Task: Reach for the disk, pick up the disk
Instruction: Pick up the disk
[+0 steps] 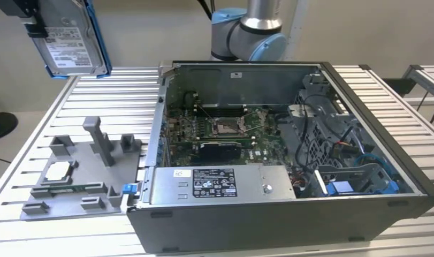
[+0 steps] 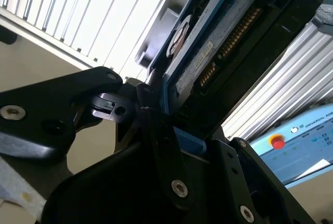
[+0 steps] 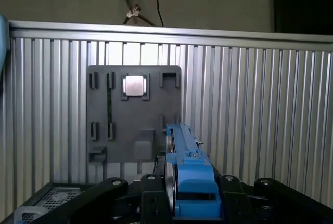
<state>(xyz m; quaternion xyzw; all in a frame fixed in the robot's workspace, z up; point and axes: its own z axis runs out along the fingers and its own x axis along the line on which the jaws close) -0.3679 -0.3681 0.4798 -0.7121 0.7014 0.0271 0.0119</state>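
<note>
The flat rectangular silver metal disk (image 1: 68, 45), its white printed label facing out and a blue plastic bracket framing its edges, hangs upright in the upper left of the exterior view, clear above the ribbed aluminium table (image 1: 95, 91). The black gripper (image 3: 190, 203) is clamped on its blue end.

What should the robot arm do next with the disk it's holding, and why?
Probably just hold steady with a firm grip, and make no bigger move. The disk is already lifted high above the table, clamped in the gripper, so the pickup looks done. Loosening now would likely drop it.
</note>
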